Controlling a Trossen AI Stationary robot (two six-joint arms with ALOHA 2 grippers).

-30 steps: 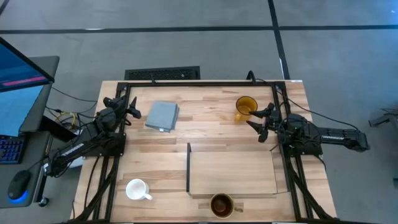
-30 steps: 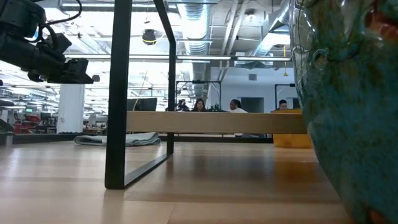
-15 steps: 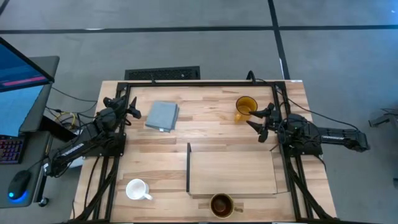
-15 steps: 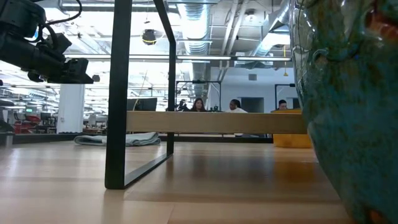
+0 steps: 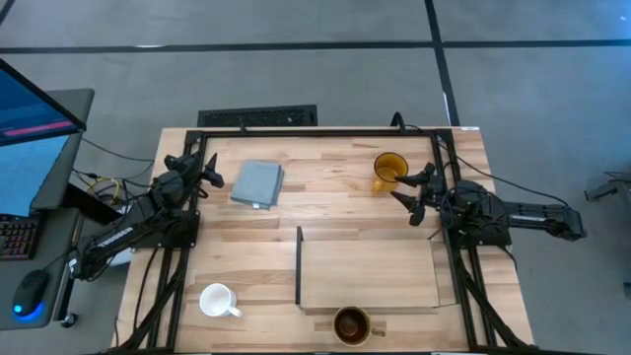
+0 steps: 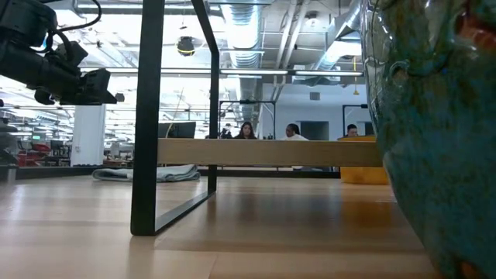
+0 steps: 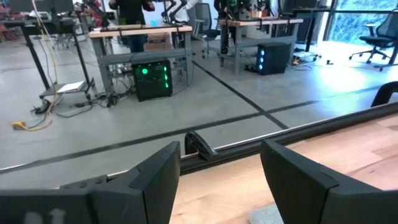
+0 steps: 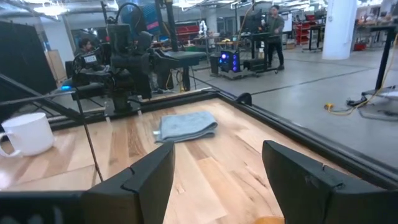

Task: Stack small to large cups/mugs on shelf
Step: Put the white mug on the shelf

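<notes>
Nothing stacked yet: ceramic mug (image 5: pixel 351 324) against the shelf's (image 5: pixel 370 276) near edge, white mug (image 5: pixel 216 300) at near left. Farther back, right gripper (image 5: pixel 406 187) spread beside the yellow mug (image 5: pixel 388 169); left gripper (image 5: pixel 205 175) spread near the folded cloth (image 5: pixel 257 184). Next, probably: fetch the white mug.

Grey-blue folded cloth (image 5: pixel 257 184) lying flat on the wooden table (image 5: pixel 335 207); monitor (image 5: pixel 35 133), keyboard (image 5: pixel 14 238) and mouse (image 5: pixel 30 291) alongside; seated people (image 6: pixel 267 132), apparently, beyond.
</notes>
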